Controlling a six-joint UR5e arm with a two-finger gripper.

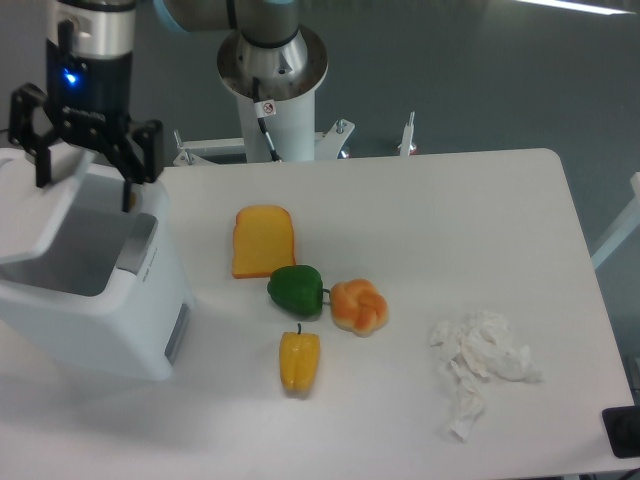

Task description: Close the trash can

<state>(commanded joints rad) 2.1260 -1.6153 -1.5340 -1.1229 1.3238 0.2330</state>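
Observation:
The trash can [90, 300] is a large white boxy bin at the table's left edge. Its white lid [40, 205] is tilted partway down over the opening, and a grey latch panel shows on the right rim. My gripper [85, 190] hangs over the bin's back part with its black fingers [128, 180] spread wide and open, straddling the upper end of the lid. Whether the fingers touch the lid I cannot tell.
On the table lie an orange bread slice [263, 240], a green pepper [296, 289], an orange bun [359, 306], a yellow pepper [299, 361] and crumpled white paper [480, 365]. The robot's base [272, 70] stands behind the table.

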